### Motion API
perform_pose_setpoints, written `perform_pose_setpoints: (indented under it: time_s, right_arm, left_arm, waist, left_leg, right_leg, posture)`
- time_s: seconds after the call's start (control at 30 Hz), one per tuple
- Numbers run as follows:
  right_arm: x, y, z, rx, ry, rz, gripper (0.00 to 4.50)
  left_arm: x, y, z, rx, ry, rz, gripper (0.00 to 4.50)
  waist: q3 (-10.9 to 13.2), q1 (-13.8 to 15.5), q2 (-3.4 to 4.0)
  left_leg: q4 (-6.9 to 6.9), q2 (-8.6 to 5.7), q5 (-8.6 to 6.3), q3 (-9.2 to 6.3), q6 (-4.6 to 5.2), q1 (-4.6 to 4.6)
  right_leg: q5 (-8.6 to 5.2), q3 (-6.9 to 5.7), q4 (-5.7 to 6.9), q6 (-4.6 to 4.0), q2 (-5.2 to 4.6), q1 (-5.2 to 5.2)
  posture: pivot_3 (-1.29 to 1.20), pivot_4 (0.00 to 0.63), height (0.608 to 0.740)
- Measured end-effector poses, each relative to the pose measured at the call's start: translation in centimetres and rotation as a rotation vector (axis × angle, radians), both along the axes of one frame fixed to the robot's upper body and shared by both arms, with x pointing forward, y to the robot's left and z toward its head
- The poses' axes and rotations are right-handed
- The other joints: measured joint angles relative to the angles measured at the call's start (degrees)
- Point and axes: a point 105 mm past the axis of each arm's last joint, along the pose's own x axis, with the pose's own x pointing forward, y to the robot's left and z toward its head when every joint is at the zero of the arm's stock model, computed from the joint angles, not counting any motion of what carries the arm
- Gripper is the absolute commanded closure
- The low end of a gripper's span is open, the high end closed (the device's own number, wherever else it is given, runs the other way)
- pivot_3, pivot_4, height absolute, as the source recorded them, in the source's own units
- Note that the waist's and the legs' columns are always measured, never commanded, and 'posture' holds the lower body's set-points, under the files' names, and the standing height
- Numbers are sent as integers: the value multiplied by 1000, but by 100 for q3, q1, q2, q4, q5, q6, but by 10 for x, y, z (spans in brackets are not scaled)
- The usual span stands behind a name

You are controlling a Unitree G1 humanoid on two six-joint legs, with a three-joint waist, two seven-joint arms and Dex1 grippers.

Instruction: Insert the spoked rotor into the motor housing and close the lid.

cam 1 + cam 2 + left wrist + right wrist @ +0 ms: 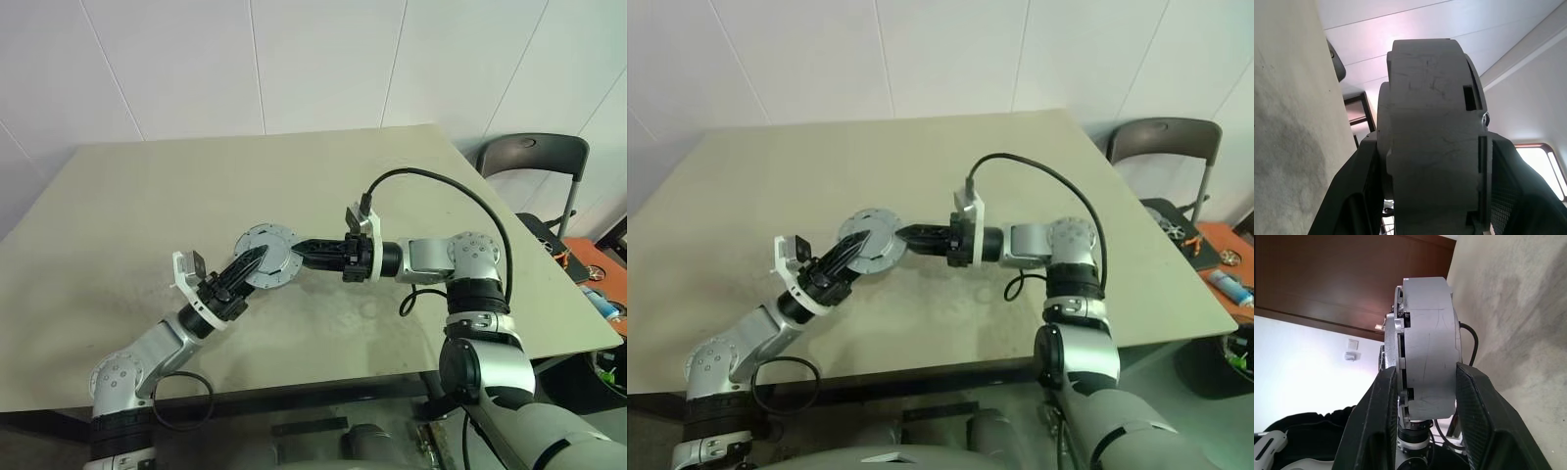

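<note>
**Both grippers clamp the grey motor assembly above the table**

A beige matte table [147, 215] with faint dark smudges stands against a white panelled wall [294, 59]. A dark folding chair [534, 162] sits just past the table's far right corner, beside an orange surface strewn with small items.

The round grey motor housing [266, 257], its ribbed grey lid facing up, is held between the two hands, slightly above the tabletop. The left gripper [247, 266] reaches in from the near left, its black fingers [1359, 196] closed against the housing's flat faces. The right gripper [306, 252] comes in level from the right, clamped on the opposite edge.

The head views show the disc's broad round face. The wrist views show it edge-on instead: a thick grey drum with seams and slots, and, from the right wrist, the silver lid [1396, 340] stacked on one side, plus a brown door [1327, 274] behind.

The disc lies nearly flat, its axis pointing upward, tilted slightly.
</note>
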Motion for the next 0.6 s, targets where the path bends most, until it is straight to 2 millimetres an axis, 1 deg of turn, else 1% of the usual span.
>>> perform_pose_setpoints:
  time_s: [0.33,0.4,0.47,0.6]
  right_arm:
    - [-2,3,-1,8,-13,-6,3186]
    - [-2,3,-2,7,-10,-6,2459]
    - [-2,1,-2,6,-13,-15,1842]
    - [3,-8,-2,-5,-18,-53,495]
  left_arm:
    - [-1,4,0,6,0,4,2228]
    - [-2,4,-1,7,3,4,2228]
    - [-3,6,-3,14,14,12,2228]
    - [-7,12,-10,32,42,27,2228]
  waist:
    - [0,0,0]
    - [0,0,0]
    - [0,-1,0]
    - [1,0,1]
  left_leg:
    - [0,0,0,0,0,0]
    - [0,0,0,0,0,0]
    - [0,0,0,0,0,0]
    - [-1,1,0,1,0,0]
  right_leg:
    - [0,0,0,0,0,0]
    - [0,0,0,0,0,0]
    - [0,0,0,0,0,0]
    - [0,0,0,0,0,-1]
  posture:
    - [0,0,740]
    - [0,0,740]
    - [0,0,740]
    - [0,0,740]
